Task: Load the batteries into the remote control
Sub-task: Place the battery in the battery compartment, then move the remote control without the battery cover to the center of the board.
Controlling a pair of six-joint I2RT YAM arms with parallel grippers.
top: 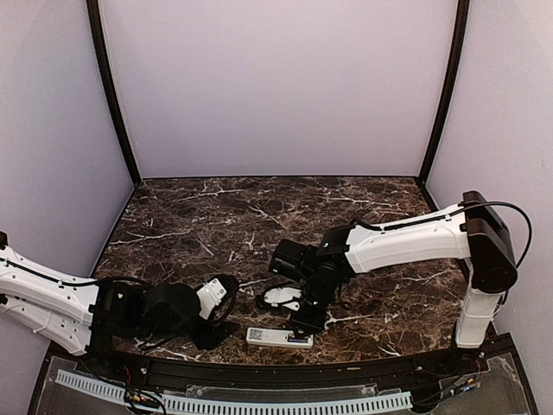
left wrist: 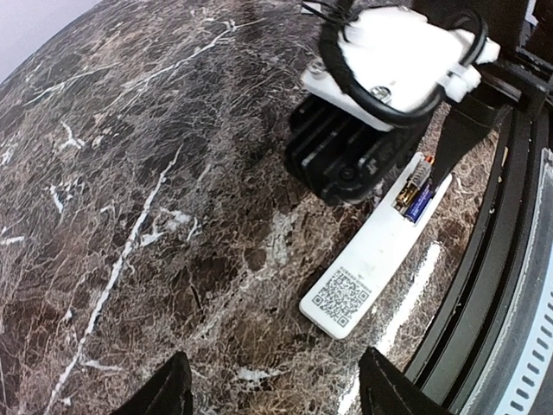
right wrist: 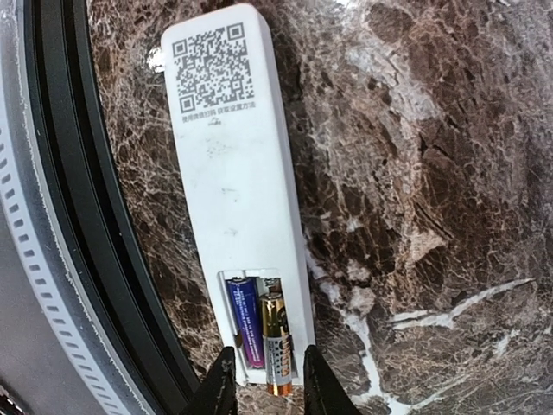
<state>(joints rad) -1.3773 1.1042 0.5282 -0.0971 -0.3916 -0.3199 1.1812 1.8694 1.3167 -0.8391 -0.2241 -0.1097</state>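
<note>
White plastic, slim and light, so the remote control (right wrist: 238, 173) is probably gonna skate on that polished marble table (top: 216, 216) if anything nudges it sideways. Best hold looks like across the long edges near the middle, clear of the open recess. It's lying back-up with the QR sticker showing, just beside the black rail (right wrist: 78, 216) at the near edge. Both batteries (right wrist: 244, 320) sit in the recess side by side. The gold battery (right wrist: 275, 341) seems to poke a bit past the end, so maybe not fully seated. They're small, hard and smooth and will likely roll, so pinch across the barrel or just press from above. The right arm reaches in from the right and bends down, with the right gripper (right wrist: 268, 391) straight over the battery end, jaws parted a little and not clamped on anything visible. The left gripper (left wrist: 276, 391) sits low off to the left, aimed at the remote, jaws wide apart and empty.
</note>
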